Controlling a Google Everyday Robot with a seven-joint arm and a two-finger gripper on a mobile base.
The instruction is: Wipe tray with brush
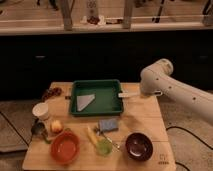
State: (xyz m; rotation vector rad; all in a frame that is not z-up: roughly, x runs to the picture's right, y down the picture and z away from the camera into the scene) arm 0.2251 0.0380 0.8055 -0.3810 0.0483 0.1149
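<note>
- The white robot arm reaches in from the right, with its bent joint above the table's far right corner.
- The gripper is raised above the table at the arm's end, just right of the tray's right rim, its fingers pressed together on the brush's handle.
- The brush lies roughly level, pointing left from the gripper, and its left tip reaches the tray's right rim. The bristle head cannot be made out against the dark rim.
- The dark green tray rests on the far middle part of the wooden table.
- A pale grey triangular piece lies inside the tray, toward its left half.
- A blue sponge lies just near of the tray.
- A yellow-handled utensil lies beside a small green cup, near of the sponge.
- An orange bowl stands at the near left, and a dark maroon bowl at the near right.
- A white cup, a metal cup and a small round fruit stand along the left edge.
</note>
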